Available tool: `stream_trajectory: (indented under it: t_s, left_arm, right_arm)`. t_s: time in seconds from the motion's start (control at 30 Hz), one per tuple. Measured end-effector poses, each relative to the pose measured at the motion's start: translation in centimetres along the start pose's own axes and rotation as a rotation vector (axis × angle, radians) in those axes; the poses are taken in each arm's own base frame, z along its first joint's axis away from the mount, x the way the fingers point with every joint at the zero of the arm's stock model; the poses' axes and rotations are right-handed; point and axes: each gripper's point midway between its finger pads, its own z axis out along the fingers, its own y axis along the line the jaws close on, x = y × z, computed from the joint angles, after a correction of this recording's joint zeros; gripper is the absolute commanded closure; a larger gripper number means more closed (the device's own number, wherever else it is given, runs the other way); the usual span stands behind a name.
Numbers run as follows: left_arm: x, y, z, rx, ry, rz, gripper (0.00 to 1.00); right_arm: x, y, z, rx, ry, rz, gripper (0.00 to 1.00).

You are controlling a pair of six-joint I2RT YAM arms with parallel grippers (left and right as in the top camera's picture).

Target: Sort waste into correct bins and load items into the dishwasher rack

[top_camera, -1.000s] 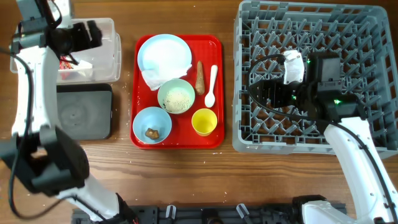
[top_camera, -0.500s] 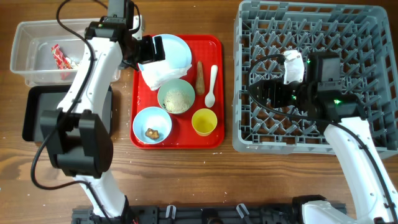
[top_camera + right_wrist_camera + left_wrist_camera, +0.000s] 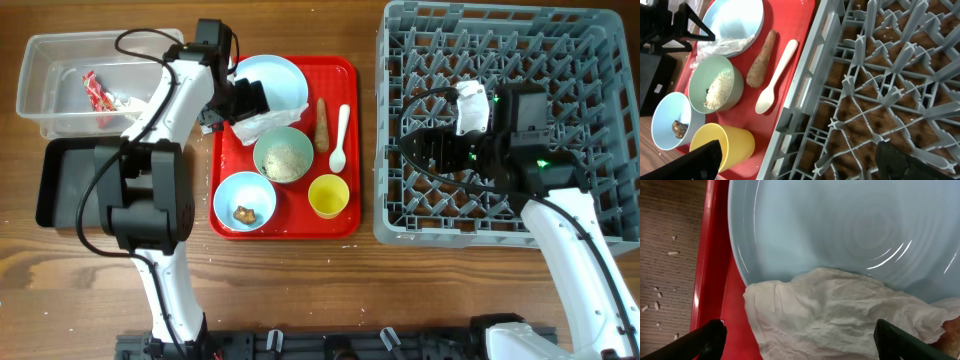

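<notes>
Red serving tray [image 3: 350, 68], mid-table, toward the far edge. Pale blue plate [image 3: 272, 78] in its far-left corner, with a crumpled white napkin [image 3: 840, 317] draped over the plate's near rim. Left gripper [image 3: 800, 340] hovers above the napkin, jaws spread wide and empty. Same tray: rice bowl [image 3: 283, 156], lump bowl [image 3: 244, 199], yellow cup [image 3: 328, 196], white spoon [image 3: 340, 135], carrot-like stick [image 3: 321, 122]. Clear tub [image 3: 40, 110], far-left corner, holds a red snack wrapper [image 3: 92, 90]; black tray [image 3: 58, 190] just nearward. Grey dishwasher rack [image 3: 600, 60] along the right edge; right gripper [image 3: 805, 160] above its pegs, jaws released, empty.
</notes>
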Motion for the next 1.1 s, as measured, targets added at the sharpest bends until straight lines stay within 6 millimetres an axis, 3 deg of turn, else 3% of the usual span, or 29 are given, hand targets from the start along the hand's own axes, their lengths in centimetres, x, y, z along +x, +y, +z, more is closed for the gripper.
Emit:
stream_trajectory:
  t_s: [0.13,0.27,0.57,0.7,0.93,1.1]
  left_arm:
    - [0.0,0.0,0.0,0.000,0.000,-0.003,0.20]
    - [0.3,0.2,0.6,-0.006,0.012,-0.005,0.19]
    - [1.2,0.7,1.5,-0.019,0.042,-0.008,0.37]
    - [1.6,0.7,1.8,-0.026,0.052,-0.003,0.39]
    - [1.5,0.5,1.9,-0.022,0.045,0.003,0.62]
    - [1.4,0.4,1.9,-0.020,0.040,0.003,0.87]
  right_arm:
    - [0.0,0.0,0.0,0.000,0.000,0.000,0.00]
    - [0.0,0.0,0.0,0.000,0.000,0.000,0.00]
    - [0.0,0.0,0.0,0.000,0.000,0.000,0.00]
    - [0.0,0.0,0.0,0.000,0.000,0.000,0.01]
    - [0.2,0.0,0.0,0.000,0.008,0.003,0.00]
    - [0.4,0.0,0.0,0.000,0.015,0.006,0.00]
